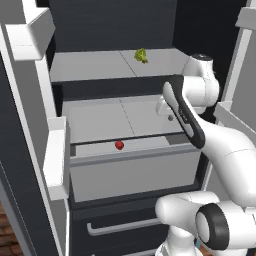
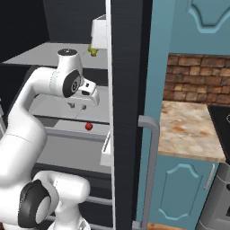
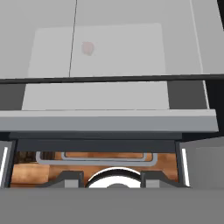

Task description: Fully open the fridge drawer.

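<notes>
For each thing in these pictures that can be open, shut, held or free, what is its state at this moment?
fridge drawer: pulled partly out, top open.
red ball: lying loose inside the drawer, not held.
green item: resting on the upper shelf.
dark drawer with silver bar handle: shut.
fridge door: swung open.
gripper: in front of the middle shelf, holds nothing; open or shut, I cannot tell.

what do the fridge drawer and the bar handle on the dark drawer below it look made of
Fridge drawer: probably matte plastic; flat light grey, no shine or grain. Bar handle: looks like brushed metal, silvery grey against the dark front, though the rendering leaves that open.
</notes>
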Robot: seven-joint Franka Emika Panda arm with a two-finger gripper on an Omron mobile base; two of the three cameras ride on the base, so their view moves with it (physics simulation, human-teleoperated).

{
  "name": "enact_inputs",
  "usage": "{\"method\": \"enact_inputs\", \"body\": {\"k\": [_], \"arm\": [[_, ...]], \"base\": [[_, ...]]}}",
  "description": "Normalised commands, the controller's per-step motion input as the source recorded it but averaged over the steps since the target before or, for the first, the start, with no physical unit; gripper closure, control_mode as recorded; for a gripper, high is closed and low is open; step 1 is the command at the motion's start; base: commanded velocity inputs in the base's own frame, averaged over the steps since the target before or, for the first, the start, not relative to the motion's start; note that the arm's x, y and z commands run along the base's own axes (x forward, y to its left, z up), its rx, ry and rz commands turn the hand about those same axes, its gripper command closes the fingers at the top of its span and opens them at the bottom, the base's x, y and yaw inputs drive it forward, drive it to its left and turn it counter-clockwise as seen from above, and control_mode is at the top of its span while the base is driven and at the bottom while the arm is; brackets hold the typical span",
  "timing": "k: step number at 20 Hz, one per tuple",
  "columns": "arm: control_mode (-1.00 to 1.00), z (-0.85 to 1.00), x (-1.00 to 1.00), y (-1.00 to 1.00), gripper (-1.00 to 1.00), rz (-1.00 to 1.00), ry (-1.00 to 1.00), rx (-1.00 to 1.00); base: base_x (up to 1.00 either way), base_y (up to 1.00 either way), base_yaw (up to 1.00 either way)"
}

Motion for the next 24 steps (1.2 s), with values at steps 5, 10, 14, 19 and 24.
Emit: {"method": "enact_inputs", "body": {"k": [5,10,14,19,24], "arm": [[-1.0,-0.05,-0.13,0.0,-1.0,0.0,0.0,0.0],[-1.0,-0.37,-0.06,0.0,-1.0,0.0,0.0,-0.05],[1.0,-0.09,-0.07,0.0,-1.0,0.0,-0.03,-0.01],[1.0,0.0,0.0,0.0,-1.0,0.0,0.0,0.0],[1.0,0.0,0.0,0.0,-1.0,0.0,0.0,0.0]], "base": [[0.0,0.0,0.0],[0.0,0.0,0.0],[-0.05,0.05,0.0],[-0.05,0.39,0.0],[0.0,0.44,0.0]]}}
